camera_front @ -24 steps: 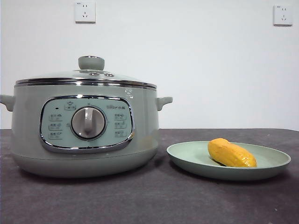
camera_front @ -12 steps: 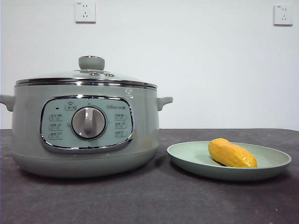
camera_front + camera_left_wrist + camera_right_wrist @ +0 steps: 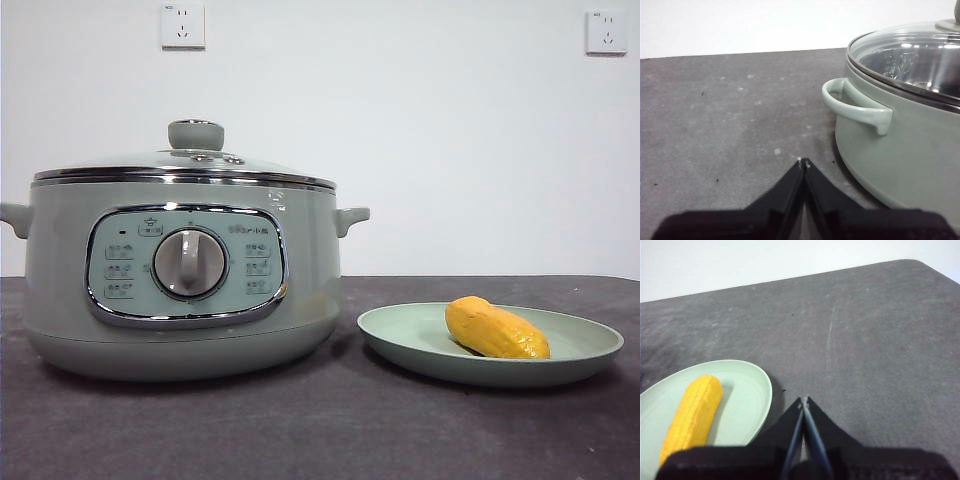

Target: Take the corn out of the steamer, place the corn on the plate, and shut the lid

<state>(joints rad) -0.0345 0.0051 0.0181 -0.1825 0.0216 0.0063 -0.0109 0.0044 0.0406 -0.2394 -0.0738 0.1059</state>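
White wall with two sockets (image 3: pixel 182 26) backs a dark grey worktop (image 3: pixel 320 430), where the steamer (image 3: pixel 180 290) stands with the lid (image 3: pixel 185 165) seated on its chrome rim, pale-green knob upright on top. Just beside the pot, apart from it, the plate (image 3: pixel 400 335) rests flat on the worktop, and the corn (image 3: pixel 496 328) lies on its side inside it, toward the half of the plate farther from the steamer. Neither arm shows in the front view. Seen from the left wrist, the left tool (image 3: pixel 803 161) hovers low over bare worktop with its two black jaws pressed together and nothing between them; the steamer's side handle (image 3: pixel 856 105) is near it, not touching. Seen from the right wrist, the right tool (image 3: pixel 803 399) likewise has its jaws closed tip to tip and empty, poised above the worktop just beside the plate's rim (image 3: pixel 767 390), with the corn (image 3: pixel 692 415) lying across the dish, clear of the tool.
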